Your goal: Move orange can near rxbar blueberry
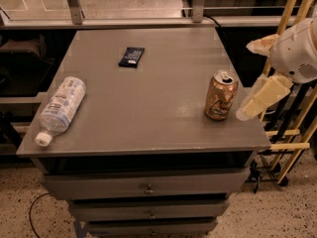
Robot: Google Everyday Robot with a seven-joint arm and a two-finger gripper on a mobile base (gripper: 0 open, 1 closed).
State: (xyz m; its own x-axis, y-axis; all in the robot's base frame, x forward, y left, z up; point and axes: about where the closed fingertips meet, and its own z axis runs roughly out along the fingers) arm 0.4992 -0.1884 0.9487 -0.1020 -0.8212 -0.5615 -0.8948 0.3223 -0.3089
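The orange can (221, 95) stands upright near the right edge of the grey table top (148, 93), its silver pull-tab top showing. The rxbar blueberry (131, 57), a flat dark navy wrapper with white print, lies flat toward the back of the table, left of centre. My gripper (253, 104) hangs at the table's right edge, just right of the can and apart from it by a small gap. It holds nothing that I can see.
A clear plastic bottle (58, 109) lies on its side at the front left, cap toward the front edge. The table is a drawer cabinet (148, 188). Yellow wooden rails (290, 143) stand to the right, behind my arm. A railing runs along the back.
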